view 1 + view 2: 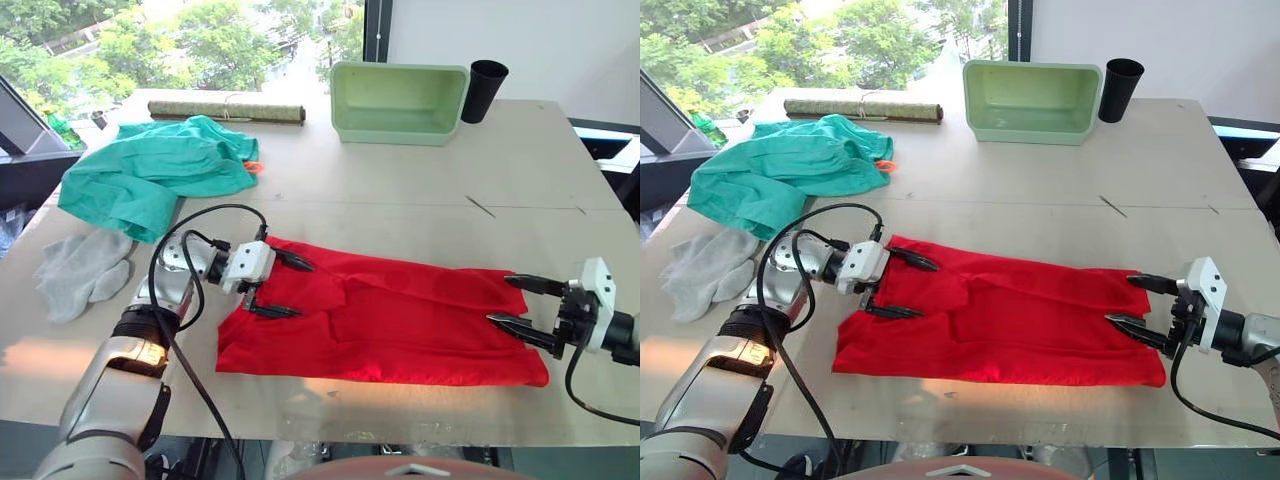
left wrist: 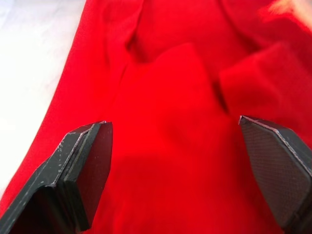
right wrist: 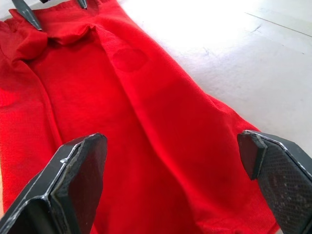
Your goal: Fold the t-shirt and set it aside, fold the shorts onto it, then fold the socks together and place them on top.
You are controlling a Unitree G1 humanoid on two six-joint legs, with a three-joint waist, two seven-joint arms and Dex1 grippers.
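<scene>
socks (image 1: 80, 270): grey pair, lying loose at the 9 o'clock edge of the table (image 1: 400, 210), untouched.
shorts (image 1: 160, 170): teal heap at 10 o'clock, unfolded, well apart from the shirt; orange tag seen at its right edge.
left gripper (image 1: 278, 287): fingers spread wide, nothing pinched; placed over the left end of the shirt, one finger near the far edge, one nearer the middle.
t-shirt (image 1: 400, 320): red, laid as a long band across the near middle of the table, 7 to 4 o'clock; already narrowed lengthwise, with creases and a raised flap at the left end.
right gripper (image 1: 522, 304): fingers spread, holding nothing; set at the right end of the shirt, tips just above the cloth.
bin (image 1: 398, 100): pale green, at 12 o'clock, beside a black cup (image 1: 485, 88); not needed now.
step in hand: judged to be the crosswise fold of the shirt band.
how to do it well: both layers should be pinched at an end corner, not just the top sheet; the end is best lifted low and carried over the other end with edges matched; the left flap should be flattened first so no lump is trapped.
risk: thin fabric may slip or drag the whole band along the table.
</scene>
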